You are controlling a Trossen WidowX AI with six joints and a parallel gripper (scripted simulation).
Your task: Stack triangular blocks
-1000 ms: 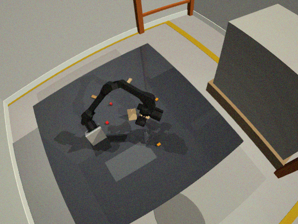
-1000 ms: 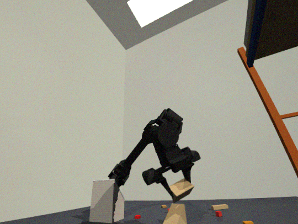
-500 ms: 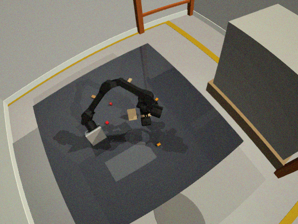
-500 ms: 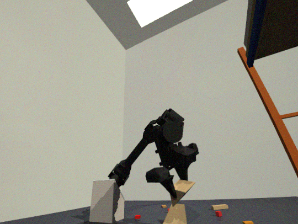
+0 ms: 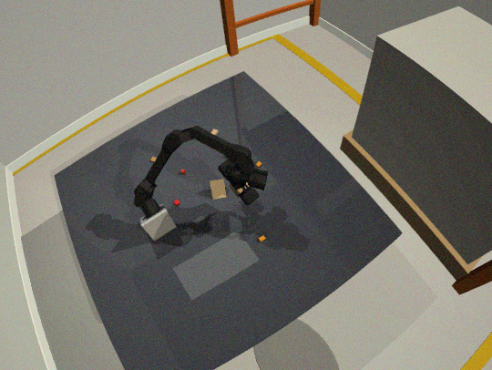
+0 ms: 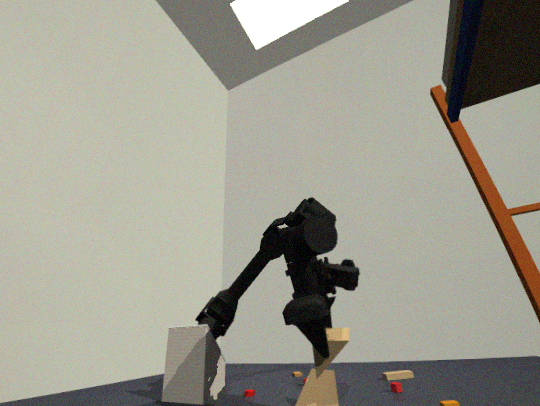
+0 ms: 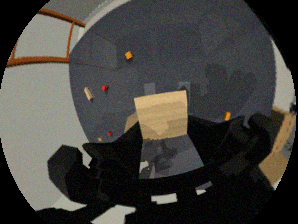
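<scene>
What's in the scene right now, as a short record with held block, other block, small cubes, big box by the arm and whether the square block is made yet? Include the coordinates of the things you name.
gripper: closed on a block (image 5: 246, 185) (image 7: 163, 142)
held block: triangular, wooden (image 6: 339, 335) (image 7: 161, 114), raised off the table
other block: triangular, wooden (image 5: 218, 189) (image 6: 320, 390), on the table
small cubes: red (image 5: 177, 202) (image 6: 249, 393) and orange (image 5: 261, 238) (image 6: 449, 403), scattered
big box: pale grey (image 5: 158, 224) (image 6: 185, 365), beside the arm's base
square block: not made
</scene>
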